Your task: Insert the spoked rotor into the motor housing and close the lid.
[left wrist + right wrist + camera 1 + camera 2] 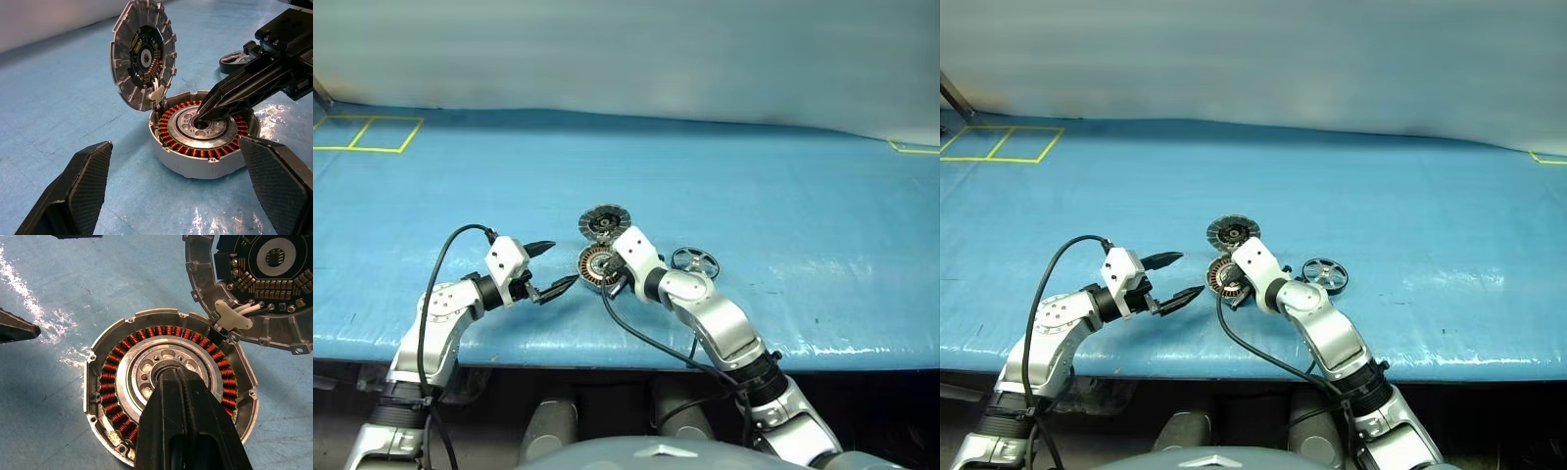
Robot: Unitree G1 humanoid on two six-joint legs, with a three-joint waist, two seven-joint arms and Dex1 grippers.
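Note:
The motor housing is a short silver can with a ring of copper windings, standing on the blue mat near its front edge. Its lid is hinged up and open at the far side, dark inner face showing. My right gripper is shut, with its tips resting in the central hole of the housing's silver hub. The spoked rotor lies flat on the mat just right of my right wrist. My left gripper is open, level, a short way left of the housing and pointing at it, touching nothing.
The blue mat covers the whole table, and its front edge runs just below the arms. Yellow tape marks sit at the far left and a corner mark at the far right.

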